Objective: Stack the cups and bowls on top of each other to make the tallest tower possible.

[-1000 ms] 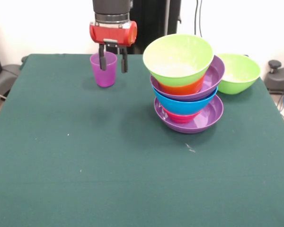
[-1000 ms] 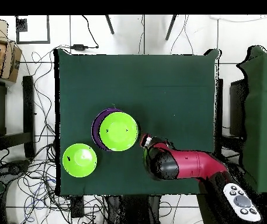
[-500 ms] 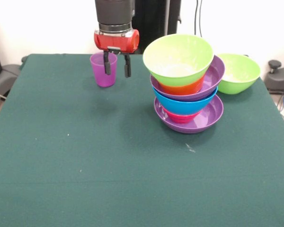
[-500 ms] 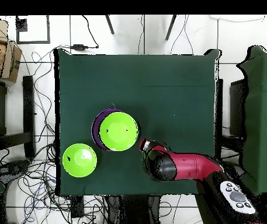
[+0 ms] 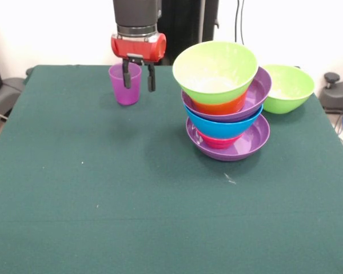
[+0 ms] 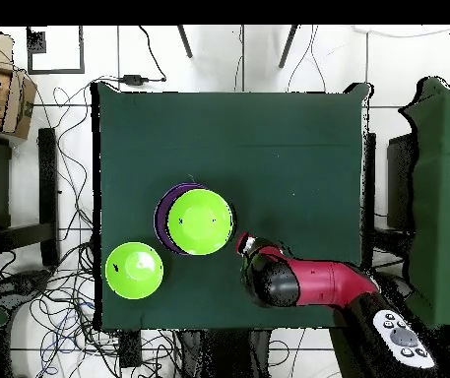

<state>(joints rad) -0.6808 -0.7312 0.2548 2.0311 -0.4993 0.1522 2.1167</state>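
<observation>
Tower (image 5: 226, 103) right of centre on the green table (image 5: 131, 200) in the front view: wide purple bowl (image 5: 251, 140) as base, then red-pink bowl (image 5: 217, 141), blue bowl (image 5: 223, 127), second purple bowl (image 5: 257, 91), orange bowl (image 5: 220, 106), lime bowl (image 5: 215, 71) on top, tilted toward the camera. Second lime bowl (image 5: 288, 87) alone on the table, just right of the tower near the far right corner. Purple cup (image 5: 126, 84) upright near the far edge, left of the tower and well apart from it. Hand (image 5: 137, 77) on the red and black arm (image 5: 137, 34) held above the table, nearer the camera than the cup, fingers apart, one black finger (image 5: 126, 76) in front of the cup, the other (image 5: 151, 77) just to its right in the front view. The right finger does not touch the cup. Whether the one in front touches it: cannot tell.

From overhead: tower (image 6: 199, 220) seen as the top lime bowl with a purple rim showing at its left. Lone lime bowl (image 6: 135, 270) below and left of it, near the table's (image 6: 268, 138) lower left corner. Arm (image 6: 307, 283) reaching in from the lower right, red wrist end just right of the tower. Cup and fingers hidden under the arm.
</observation>
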